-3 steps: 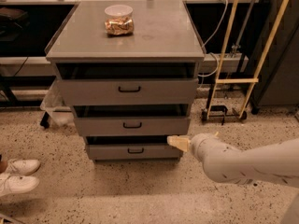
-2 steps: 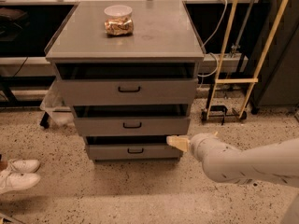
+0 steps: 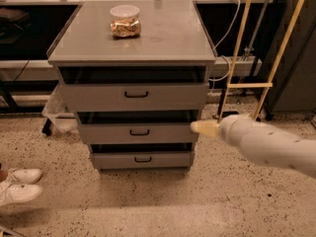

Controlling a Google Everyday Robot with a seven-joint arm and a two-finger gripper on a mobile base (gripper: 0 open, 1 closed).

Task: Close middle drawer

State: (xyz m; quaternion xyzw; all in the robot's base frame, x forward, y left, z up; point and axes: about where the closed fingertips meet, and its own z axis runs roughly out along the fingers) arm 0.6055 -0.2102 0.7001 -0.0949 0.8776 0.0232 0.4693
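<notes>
The grey cabinet [image 3: 133,43] has three drawers. The middle drawer [image 3: 108,133], with a small dark pull handle [image 3: 139,132], stands a little out of the cabinet, with a dark gap above its front. My gripper [image 3: 202,127], with its pale yellowish tip, is at the right end of the middle drawer's front, at the drawer's height. My white arm [image 3: 266,147] reaches in from the lower right. The top drawer [image 3: 98,97] and the lowest drawer [image 3: 113,159] also stand slightly out.
A clear tub of snacks [image 3: 125,21] sits on the cabinet top. A yellow wooden frame [image 3: 247,85] and cables stand to the right of the cabinet. A clear bin [image 3: 55,113] is to its left. White shoes [image 3: 17,184] lie on the speckled floor at the lower left.
My gripper has moved up and slightly right, from the right end of the lowest drawer front to that of the middle drawer. The drawers look unmoved.
</notes>
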